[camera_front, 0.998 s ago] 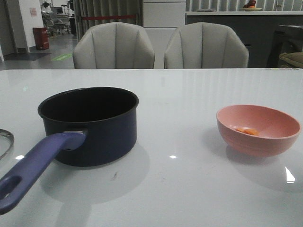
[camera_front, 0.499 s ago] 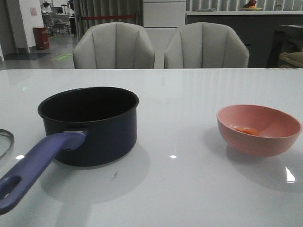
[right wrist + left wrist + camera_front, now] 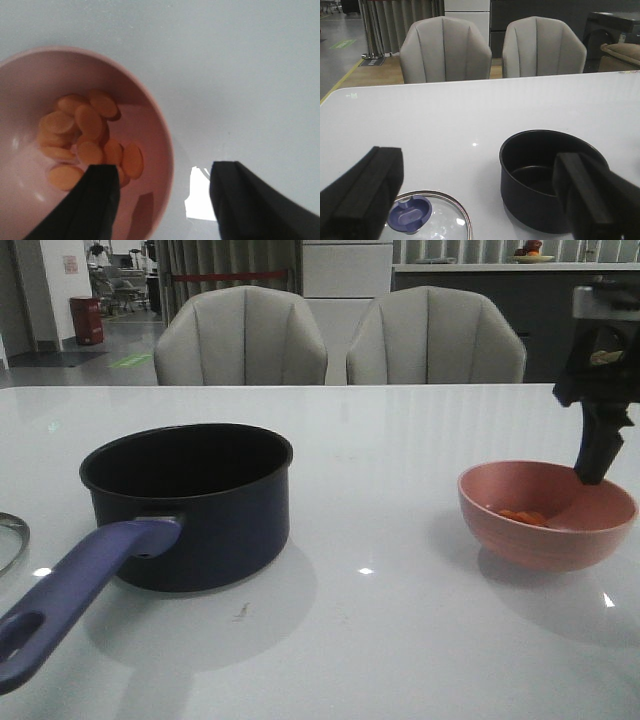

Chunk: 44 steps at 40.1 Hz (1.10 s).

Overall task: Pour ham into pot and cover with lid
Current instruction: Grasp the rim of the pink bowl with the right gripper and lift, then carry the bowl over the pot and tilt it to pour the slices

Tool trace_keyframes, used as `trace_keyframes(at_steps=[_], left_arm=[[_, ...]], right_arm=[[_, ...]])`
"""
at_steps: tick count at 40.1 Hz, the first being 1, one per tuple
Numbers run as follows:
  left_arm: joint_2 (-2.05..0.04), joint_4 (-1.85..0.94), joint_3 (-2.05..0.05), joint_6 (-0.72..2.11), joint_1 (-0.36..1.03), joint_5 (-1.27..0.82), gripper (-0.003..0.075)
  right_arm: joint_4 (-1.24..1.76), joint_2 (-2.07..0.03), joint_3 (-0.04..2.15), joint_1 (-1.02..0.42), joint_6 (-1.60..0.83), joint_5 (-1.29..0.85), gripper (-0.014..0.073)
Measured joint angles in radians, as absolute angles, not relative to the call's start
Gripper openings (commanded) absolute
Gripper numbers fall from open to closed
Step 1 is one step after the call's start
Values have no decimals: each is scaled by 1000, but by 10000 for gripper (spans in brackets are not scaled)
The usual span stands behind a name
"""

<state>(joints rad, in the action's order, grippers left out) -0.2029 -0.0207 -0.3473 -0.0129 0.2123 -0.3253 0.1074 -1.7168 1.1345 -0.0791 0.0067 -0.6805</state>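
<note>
The dark navy pot (image 3: 190,505) with a purple-blue handle (image 3: 75,595) stands at the table's left; it also shows in the left wrist view (image 3: 540,177), empty. The glass lid (image 3: 427,220) with its blue knob (image 3: 410,214) lies on the table left of the pot; its rim shows at the front view's left edge (image 3: 10,540). Orange ham slices (image 3: 90,140) lie in the pink bowl (image 3: 545,515) at the right. My right gripper (image 3: 162,187) is open above the bowl's far right rim (image 3: 167,150), one finger (image 3: 97,200) over the inside, the other (image 3: 250,200) outside. My left gripper (image 3: 480,200) is open above the table between lid and pot.
Two grey chairs (image 3: 240,340) stand behind the white table (image 3: 400,640). A counter runs along the back right.
My right gripper has come into the front view from above and now hangs over the pink bowl's right rim. Pot, lid and bowl have not moved.
</note>
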Motion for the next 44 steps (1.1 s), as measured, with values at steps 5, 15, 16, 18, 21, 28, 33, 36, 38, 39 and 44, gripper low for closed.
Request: trace_keyframes(at_steps=[5,15,16,18,21,28,33,36,38,39,44], left_arm=[[-203,-21,-347,-13,212,-325,637],[-203,-21,-347,-13,212,-325,637],[-203,-21,-347,-13,212,-325,637],[-203,-21,-347,-13,212,-325,637],[-203,-21,-347,-13,212,-325,637],[-203,-21,-347,-13,212,-325,637],[-203,-21,-347,-13,212,-325,637],[-203,-21,-347,-13,212,-325,637],[-203,-21,-347,-13,212,-325,637],[-203,-21,-347,-13,212,-325,637],[-203,-21,-347,-13,212,-325,637]], right_arm=[[109,-1808,1186,-79,0,-691,426],[149,-1890,1249,-79,-10,-733,147],[153,-1890,1255,-79,-10,-733,138],[164,-1890,1259,-79,-10,-731,127],[164,-1890,1261,-79,-11,-724,127],[164,-1890,1289,-79,-11,-730,127],[154,-1868,1349,-116,-40,-776,127],[151,-1832,1387,-164,-47,-785,127],[151,-1804,1416,-205,-49,-785,127],[151,-1792,1430,-224,-51,-785,127],[153,-1757,1497,-341,-51,-756,127]])
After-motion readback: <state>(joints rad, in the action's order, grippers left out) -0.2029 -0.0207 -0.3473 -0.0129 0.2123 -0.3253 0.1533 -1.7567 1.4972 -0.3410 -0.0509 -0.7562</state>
